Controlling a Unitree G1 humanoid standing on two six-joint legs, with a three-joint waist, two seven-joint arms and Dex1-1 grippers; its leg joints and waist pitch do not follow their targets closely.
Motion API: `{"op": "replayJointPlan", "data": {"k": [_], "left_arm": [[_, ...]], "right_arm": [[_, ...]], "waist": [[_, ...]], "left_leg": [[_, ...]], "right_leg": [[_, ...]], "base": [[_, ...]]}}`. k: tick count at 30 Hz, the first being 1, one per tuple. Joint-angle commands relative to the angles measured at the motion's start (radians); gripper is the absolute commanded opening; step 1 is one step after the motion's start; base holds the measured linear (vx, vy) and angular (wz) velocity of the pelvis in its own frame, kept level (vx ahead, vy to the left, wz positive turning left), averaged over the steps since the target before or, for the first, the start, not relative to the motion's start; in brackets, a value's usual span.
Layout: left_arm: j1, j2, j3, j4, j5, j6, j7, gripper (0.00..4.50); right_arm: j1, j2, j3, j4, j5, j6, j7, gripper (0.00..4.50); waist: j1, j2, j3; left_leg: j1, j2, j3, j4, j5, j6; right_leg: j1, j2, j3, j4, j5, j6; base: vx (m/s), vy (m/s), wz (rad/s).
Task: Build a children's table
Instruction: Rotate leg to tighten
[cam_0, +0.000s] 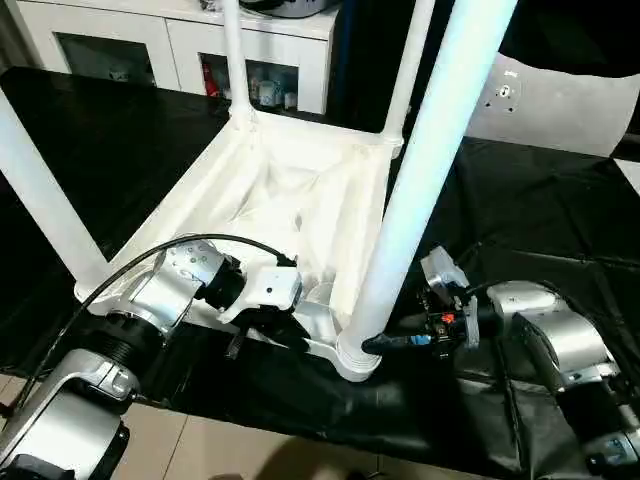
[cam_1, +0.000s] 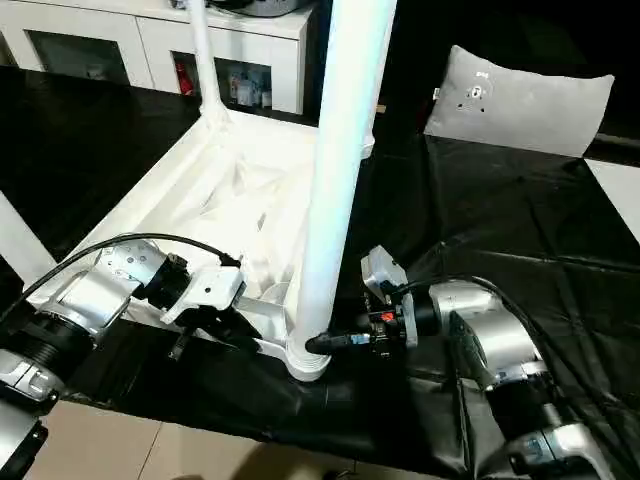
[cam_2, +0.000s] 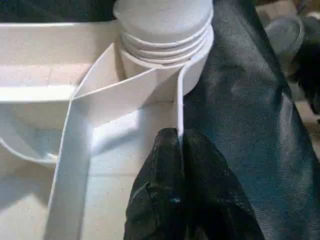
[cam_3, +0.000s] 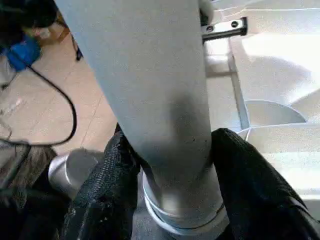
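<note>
My left tool (cam_0: 262, 335) is pinched tight on a thin rib of the white plastic rectangular table top (cam_0: 300, 190), which lies upside down on the black-covered worktop (cam_0: 540, 230) with its ribbed underside facing up. My right tool (cam_3: 170, 165) has its two black fingers on either side of the near white tapered tubular leg (cam_0: 425, 160), low down by the round corner socket (cam_0: 358, 362), touching it on both sides. Three more white legs (cam_0: 233, 55) stand upright in the other corners.

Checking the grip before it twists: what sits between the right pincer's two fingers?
The near leg, just above its threaded base at the corner socket. The right wrist view shows a black finger on either side.
</note>
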Motion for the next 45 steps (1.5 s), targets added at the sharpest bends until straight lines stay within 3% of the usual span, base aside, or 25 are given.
{"op": "replayJointPlan", "data": {"k": [1,5,7,8,10,12,13,16,18,19,20,24,25,29,32,35,38,41,45], "left_arm": [[0.010,-0.029,0.017,-0.029,0.019,0.094,0.109,0.00],[0.025,-0.094,0.063,-0.096,-0.005,0.264,0.235,0.00],[0.033,-0.121,0.072,-0.127,-0.003,0.317,0.282,0.00],[0.034,-0.141,0.076,-0.139,0.001,0.346,0.312,0.00],[0.033,-0.173,0.082,-0.149,0.007,0.382,0.360,0.00],[0.025,-0.240,0.097,-0.155,0.021,0.445,0.468,0.00],[0.023,-0.271,0.105,-0.157,0.030,0.467,0.517,0.00],[0.016,-0.332,0.120,-0.154,0.046,0.501,0.613,0.00],[0.009,-0.382,0.126,-0.148,0.065,0.523,0.700,0.00],[0.007,-0.397,0.123,-0.150,0.077,0.526,0.730,0.00],[0.007,-0.399,0.122,-0.153,0.081,0.526,0.736,0.00],[0.009,-0.394,0.121,-0.160,0.087,0.531,0.737,0.00],[0.010,-0.377,0.117,-0.160,0.096,0.524,0.729,0.00],[0.020,-0.326,0.113,-0.159,0.102,0.496,0.689,0.00],[0.027,-0.262,0.098,-0.143,0.105,0.458,0.620,0.00],[0.032,-0.232,0.090,-0.135,0.102,0.424,0.576,0.00],[0.029,-0.166,0.069,-0.112,0.097,0.358,0.481,0.00],[0.027,-0.125,0.050,-0.100,0.089,0.316,0.404,0.00],[0.028,-0.068,0.015,-0.088,0.072,0.215,0.272,0.00]], "right_arm": [[0.028,0.045,0.001,-0.069,0.028,0.065,-0.096,1.93],[0.056,0.152,-0.015,-0.084,-0.048,0.088,-0.336,1.93],[0.059,0.204,-0.028,-0.089,-0.061,0.101,-0.425,1.93],[0.060,0.237,-0.037,-0.091,-0.069,0.115,-0.481,1.93],[0.057,0.286,-0.049,-0.085,-0.096,0.117,-0.577,1.93],[0.047,0.387,-0.089,-0.065,-0.130,0.127,-0.774,1.92],[0.042,0.425,-0.100,-0.056,-0.148,0.118,-0.847,1.92],[0.029,0.491,-0.122,-0.032,-0.185,0.104,-0.978,1.92],[0.017,0.543,-0.145,-0.012,-0.214,0.083,-1.089,1.92],[0.020,0.545,-0.134,-0.017,-0.243,0.051,-1.110,1.92],[0.023,0.544,-0.129,-0.022,-0.256,0.039,-1.115,2.47],[0.035,0.549,-0.151,-0.036,-0.263,0.025,-1.139,2.86],[0.043,0.535,-0.167,-0.045,-0.250,0.019,-1.133,2.86],[0.063,0.472,-0.195,-0.067,-0.237,-0.014,-1.075,3.25],[0.087,0.360,-0.201,-0.109,-0.210,-0.038,-0.922,3.52],[0.100,0.305,-0.199,-0.135,-0.180,-0.032,-0.828,3.78],[0.107,0.175,-0.196,-0.156,-0.125,-0.044,-0.626,4.04],[0.089,0.102,-0.186,-0.129,-0.100,-0.053,-0.511,4.21],[0.059,0.023,-0.140,-0.088,-0.077,-0.089,-0.334,4.21]], "waist": [[-0.001,0.001,-0.068],[-0.016,-0.001,-0.053],[-0.039,-0.003,-0.051],[-0.050,-0.004,-0.052],[-0.063,0.002,-0.055],[-0.072,0.008,-0.055],[-0.078,0.010,-0.054],[-0.091,0.013,-0.054],[-0.094,0.020,-0.055],[-0.095,0.018,-0.055],[-0.095,0.019,-0.056],[-0.089,0.021,-0.065],[-0.089,0.019,-0.067],[-0.084,0.020,-0.072],[-0.075,0.019,-0.075],[-0.071,0.017,-0.069],[-0.067,0.015,-0.064],[-0.062,0.015,-0.062],[-0.056,0.014,-0.065]], "left_leg": [[-0.014,0.010,0.024,-0.066,-0.080,0.045],[-0.016,-0.004,0.019,-0.070,-0.173,0.007],[-0.020,-0.014,0.012,-0.067,-0.207,0.004],[-0.023,-0.017,0.011,-0.066,-0.216,0.012],[-0.029,-0.015,0.007,-0.068,-0.209,0.016],[-0.023,-0.014,0.006,-0.068,-0.224,0.014],[-0.014,-0.015,0.005,-0.067,-0.254,0.016],[-0.014,-0.009,0.002,-0.073,-0.287,0.032],[-0.006,-0.009,0.002,-0.073,-0.313,0.032],[-0.010,-0.007,0.002,-0.077,-0.311,0.036],[-0.011,-0.004,0.001,-0.079,-0.306,0.038],[-0.018,0.002,0.007,-0.083,-0.207,0.049],[-0.017,0.001,0.011,-0.081,-0.173,0.057],[-0.020,-0.002,0.017,-0.072,-0.115,0.080],[-0.025,-0.004,0.020,-0.066,-0.058,0.103],[-0.023,-0.002,0.021,-0.067,-0.103,0.116],[-0.019,0.000,0.017,-0.071,-0.171,0.100],[-0.016,0.003,0.018,-0.071,-0.188,0.094],[-0.017,0.004,0.017,-0.069,-0.177,0.090]], "right_leg": [[0.077,-0.055,0.033,-0.050,-0.276,-0.186],[0.067,-0.054,0.027,-0.079,-0.543,-0.090],[0.064,-0.055,0.012,-0.104,-0.693,-0.015],[0.065,-0.053,0.006,-0.112,-0.716,0.006],[0.070,-0.054,-0.004,-0.116,-0.694,0.007],[0.062,-0.053,-0.014,-0.120,-0.673,-0.005],[0.057,-0.051,-0.020,-0.129,-0.684,-0.004],[0.062,-0.051,-0.023,-0.130,-0.639,-0.022],[0.056,-0.052,-0.024,-0.132,-0.628,-0.031],[0.059,-0.053,-0.020,-0.129,-0.601,-0.036],[0.062,-0.054,-0.019,-0.126,-0.579,-0.042],[0.074,-0.057,0.005,-0.092,-0.351,-0.125],[0.076,-0.055,0.008,-0.084,-0.290,-0.149],[0.079,-0.059,0.012,-0.073,-0.234,-0.184],[0.084,-0.059,0.015,-0.062,-0.161,-0.209],[0.083,-0.058,0.014,-0.069,-0.224,-0.201],[0.079,-0.057,0.010,-0.083,-0.380,-0.150],[0.071,-0.059,0.010,-0.089,-0.431,-0.135],[0.071,-0.060,0.009,-0.083,-0.410,-0.146]], "base": [[0.000,0.000,0.00],[0.000,0.000,0.00],[-0.026,0.000,-0.04],[0.000,0.000,0.00],[0.000,0.000,0.00],[0.000,0.000,0.00],[0.000,0.000,0.00],[0.000,0.000,0.00],[0.000,0.000,0.00],[0.000,0.000,0.00],[0.000,0.000,0.00],[0.000,0.000,0.00],[0.057,-0.007,0.04],[0.044,-0.014,0.03],[0.000,0.000,0.00],[0.000,0.000,0.00],[0.000,0.000,0.00],[0.000,0.000,0.00],[0.000,0.000,0.00]]}}
